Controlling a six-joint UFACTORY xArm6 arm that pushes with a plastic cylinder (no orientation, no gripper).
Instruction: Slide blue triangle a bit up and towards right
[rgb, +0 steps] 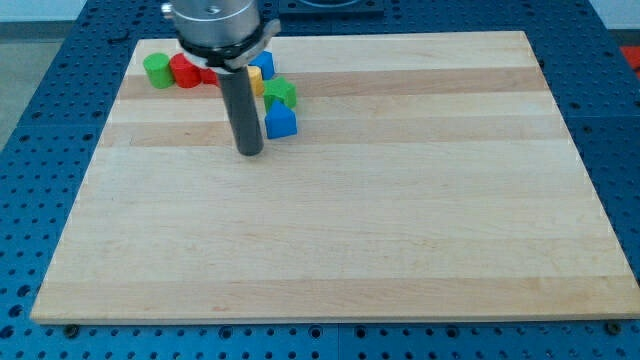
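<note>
my arm comes down from the view's top as a straight dark rod, upright, and my tip (250, 152) rests on the wooden board (400, 230) just to the view's left of the blue triangle (281, 122), close beside it; whether it touches i cannot tell. there is no claw on this arm, only the rod, so nothing spreads or pinches.

measured from the blue triangle: up and well to the view's left sit a green cylinder (157, 70) and a red block (184, 71) side by side. directly above it lies a green block (280, 93), then a yellow block (256, 80) partly hidden by the rod, then another blue block (264, 64).

the board lies on a blue perforated table (60, 110).
</note>
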